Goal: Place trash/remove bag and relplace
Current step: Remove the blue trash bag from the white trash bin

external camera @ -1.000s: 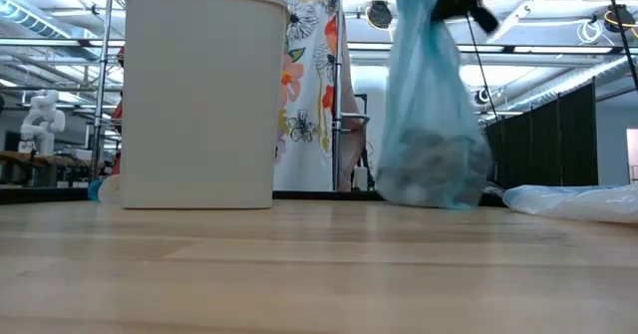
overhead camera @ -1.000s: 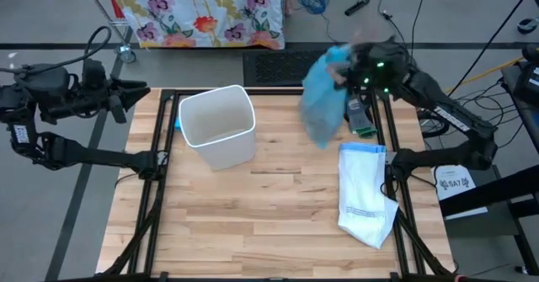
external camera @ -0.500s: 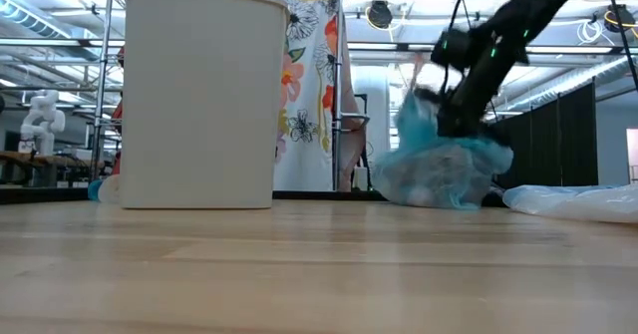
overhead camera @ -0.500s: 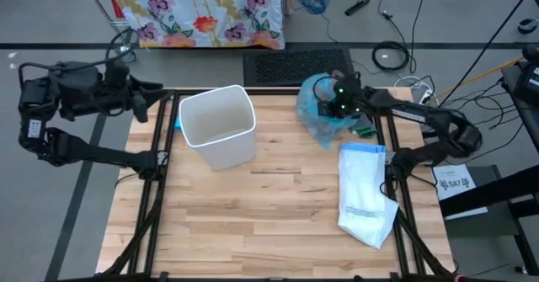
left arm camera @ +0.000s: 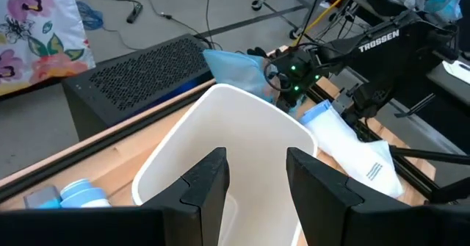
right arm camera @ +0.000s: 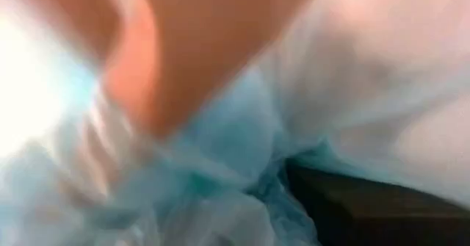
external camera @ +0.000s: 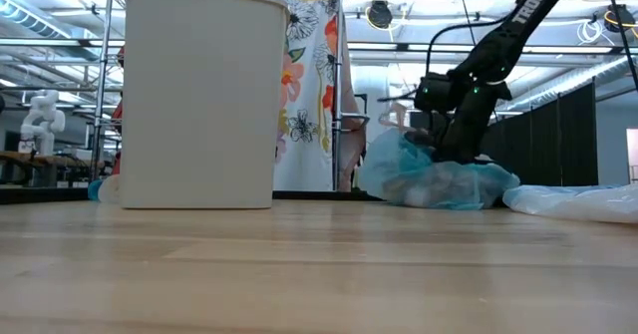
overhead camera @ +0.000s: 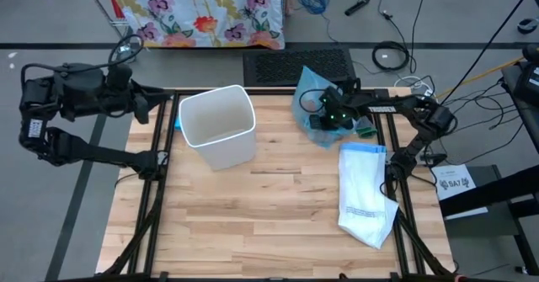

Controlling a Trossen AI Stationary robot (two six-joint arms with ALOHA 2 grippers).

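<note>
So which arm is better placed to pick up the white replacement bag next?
The right, probably. Its gripper is down on the blue bag at the table's far right, just beyond the white bag. The left gripper hangs off the far-left edge, to the left of the bin.

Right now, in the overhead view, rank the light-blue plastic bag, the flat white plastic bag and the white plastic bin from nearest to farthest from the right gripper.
1. The light-blue plastic bag: slumped at the table's far right edge, with the shut right gripper on it.
2. The flat white plastic bag: lying along the right edge, nearer the front.
3. The white plastic bin: upright at far left-centre, toward the waiting left gripper.
</note>
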